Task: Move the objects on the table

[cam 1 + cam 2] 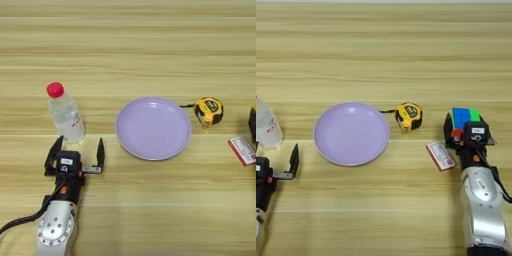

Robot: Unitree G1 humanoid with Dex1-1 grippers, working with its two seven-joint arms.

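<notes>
- Left gripper (76, 150) sits left of the plate (153, 128), fingers spread, empty, just below the bottle (64, 113).
- Right gripper (466, 131) sits right of the plate, pinching the cube (465, 118).
- Bottle stands upright, left of the plate.
- Box (440, 155) lies right of the plate, below the tape measure (409, 116), beside the right gripper.
- All objects but the cube rest on the table (128, 45).
</notes>
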